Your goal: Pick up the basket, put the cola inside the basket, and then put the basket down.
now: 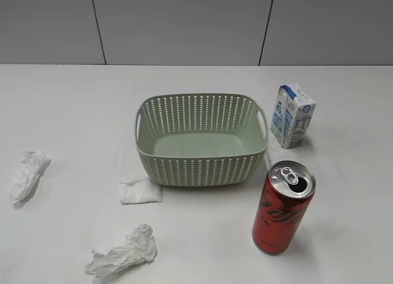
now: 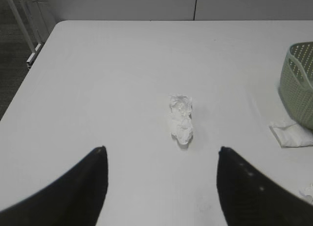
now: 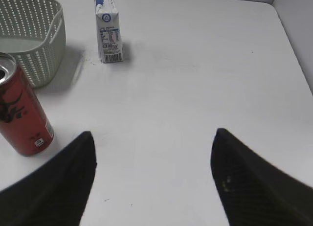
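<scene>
Nearest in the exterior view, the cola can [image 1: 283,208] stands upright on the white table [image 1: 67,112], its long axis vertical and its silver pull-tab top facing up. It sits at the near right, just beside the near right corner of the basket [image 1: 202,139] but apart from it. That pale green basket rests flat at the table's middle, opening upward, its long axis running left to right with a cut-out handle at each end; nothing lies inside it.

Beyond the can, right of the basket, a white-and-blue milk carton [image 1: 292,115] stands upright. A folded tissue [image 1: 140,190] lies against the basket's near left corner. One crumpled tissue [image 1: 123,252] lies at the near left, another crumpled wad [image 1: 27,174] far out to the left.

Neither arm shows in the exterior view. From the left wrist, the left end effector [image 2: 161,187] hangs with fingers spread wide, clear of the table, over a crumpled tissue. From the right wrist, the right end effector [image 3: 152,179] is likewise spread apart and holds nothing, the can to its left.

Behind the table stands a grey panelled wall [image 1: 184,26].
</scene>
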